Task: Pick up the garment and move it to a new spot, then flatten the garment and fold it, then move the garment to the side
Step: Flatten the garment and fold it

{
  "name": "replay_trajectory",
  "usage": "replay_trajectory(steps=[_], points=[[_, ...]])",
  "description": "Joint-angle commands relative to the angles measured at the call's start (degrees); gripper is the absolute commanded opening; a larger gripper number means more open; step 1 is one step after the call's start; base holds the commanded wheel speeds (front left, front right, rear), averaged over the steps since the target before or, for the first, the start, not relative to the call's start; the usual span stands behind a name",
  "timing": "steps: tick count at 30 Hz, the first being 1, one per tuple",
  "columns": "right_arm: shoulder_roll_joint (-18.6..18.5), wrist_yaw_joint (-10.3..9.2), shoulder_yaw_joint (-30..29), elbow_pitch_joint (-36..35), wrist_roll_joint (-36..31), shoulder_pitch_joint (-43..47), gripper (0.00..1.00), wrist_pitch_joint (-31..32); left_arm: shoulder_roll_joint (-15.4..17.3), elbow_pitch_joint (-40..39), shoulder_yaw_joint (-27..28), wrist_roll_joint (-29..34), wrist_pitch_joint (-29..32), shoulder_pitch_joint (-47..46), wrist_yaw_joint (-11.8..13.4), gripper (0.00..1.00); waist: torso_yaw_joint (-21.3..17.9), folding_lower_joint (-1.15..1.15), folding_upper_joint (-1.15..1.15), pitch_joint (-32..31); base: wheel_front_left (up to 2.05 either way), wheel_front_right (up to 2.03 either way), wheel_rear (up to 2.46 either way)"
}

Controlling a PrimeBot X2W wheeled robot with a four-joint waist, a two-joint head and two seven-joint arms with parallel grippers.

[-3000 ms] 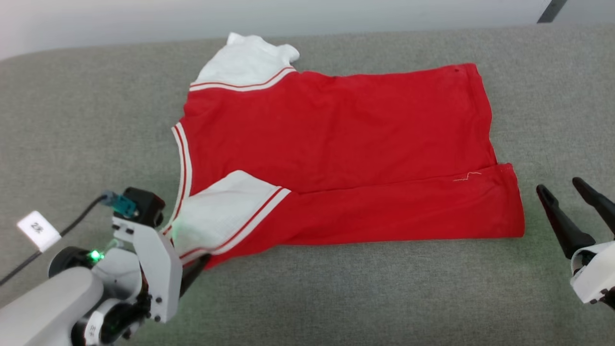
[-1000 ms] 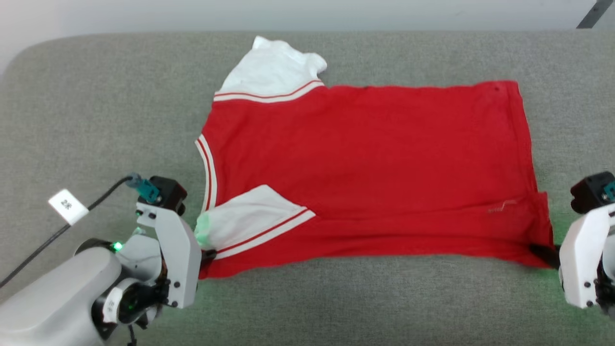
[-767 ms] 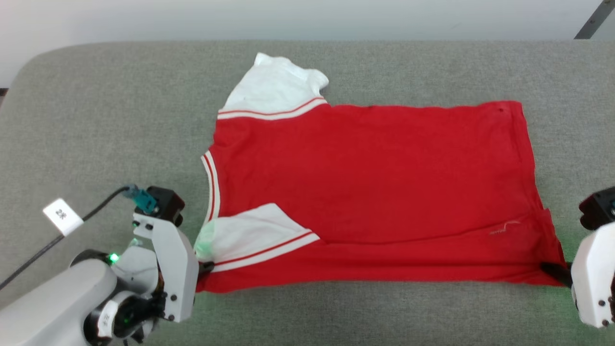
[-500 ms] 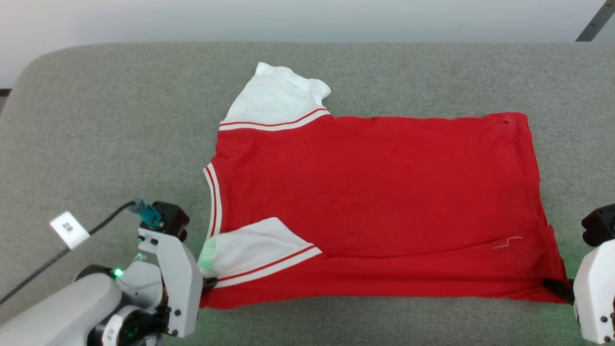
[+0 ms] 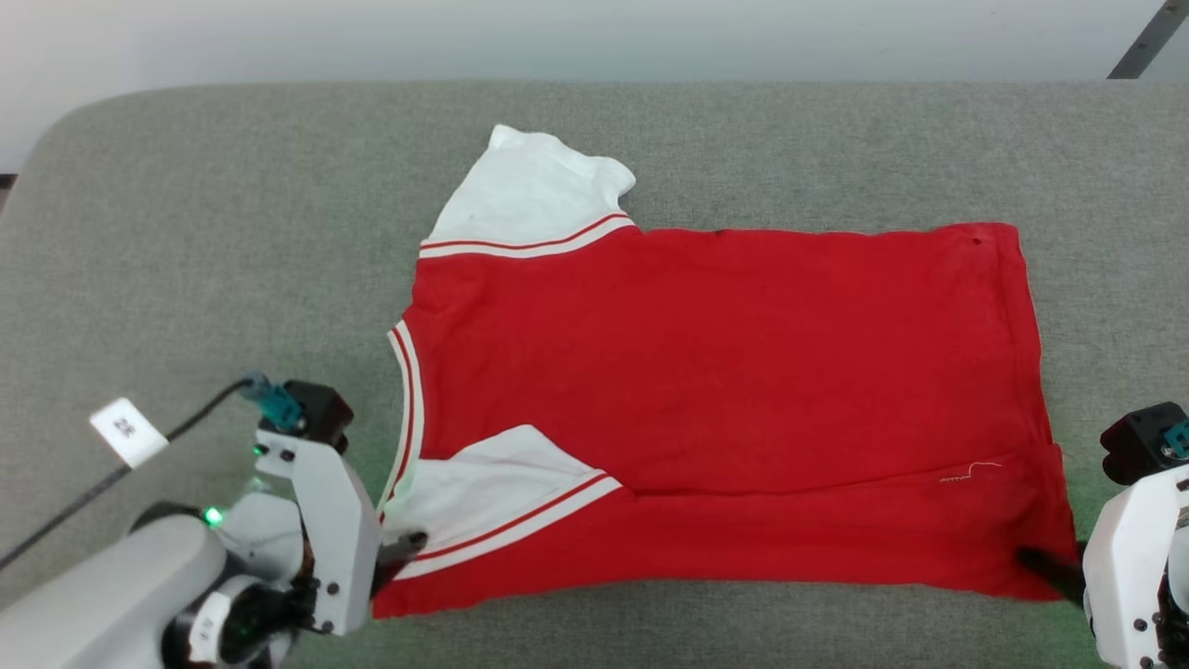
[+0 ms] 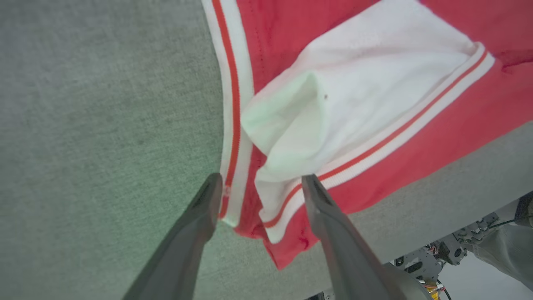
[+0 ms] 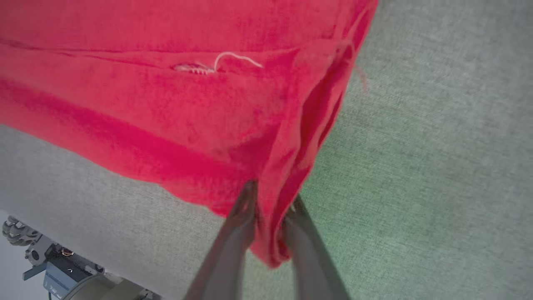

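The garment, a red shirt with white sleeves and striped trim, lies spread flat on the grey padded surface, its near side folded over along the front. My left gripper is open, with the collar corner and the near white sleeve lying loose between its fingers. In the head view that left gripper sits at the garment's near left corner. My right gripper has its fingers close together with the red hem corner pinched between them, at the garment's near right corner.
The grey surface extends far to the left and behind the garment. Its front edge runs just below both grippers, with robot base parts beyond it. A cable with a white tag trails from my left wrist. A dark pole stands at the back right.
My left gripper has opened and let go of the collar corner, which now lies on the surface. The garment's near edge has settled a little closer to me.
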Motion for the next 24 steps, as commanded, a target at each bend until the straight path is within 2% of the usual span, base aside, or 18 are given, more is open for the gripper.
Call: replay_trajectory(steps=[1, 9, 13, 17, 24], points=[[0.3, -0.08, -0.5, -0.4, -0.5, -0.3, 1.0, 0.0, 0.4, -0.5, 0.3, 0.6, 0.0, -0.8, 0.1, 1.0, -0.1, 0.0, 0.0, 0.0, 0.0, 0.0, 0.0], [2.2, -0.08, -2.9, -3.6, -1.3, -0.6, 1.0, -1.9, 4.6, -5.6, 1.8, 2.4, 3.3, -5.4, 2.0, 1.0, -1.5, 0.0, 0.0, 0.1, 0.0, 0.0, 0.0], [3.3, -0.08, -3.7, -6.7, -2.6, -1.4, 1.0, -6.7, 5.6, -6.6, 3.2, 3.6, 4.0, -8.9, 1.9, 1.0, -2.9, 0.0, 0.0, 0.7, 0.0, 0.0, 0.0], [4.9, -0.08, -4.2, -9.1, -5.1, -2.4, 1.0, -16.4, 4.9, -4.8, 4.2, 5.0, 4.3, -12.5, 0.5, 1.0, -4.8, 0.0, 0.0, 1.9, 0.0, 0.0, 0.0], [9.2, -0.08, -3.4, -8.4, -11.7, -5.4, 1.0, -40.3, 3.1, 2.3, 6.2, 7.3, 3.1, -19.5, -3.5, 1.0, -9.6, 0.0, 0.0, 5.0, 0.0, 0.0, 0.0]])
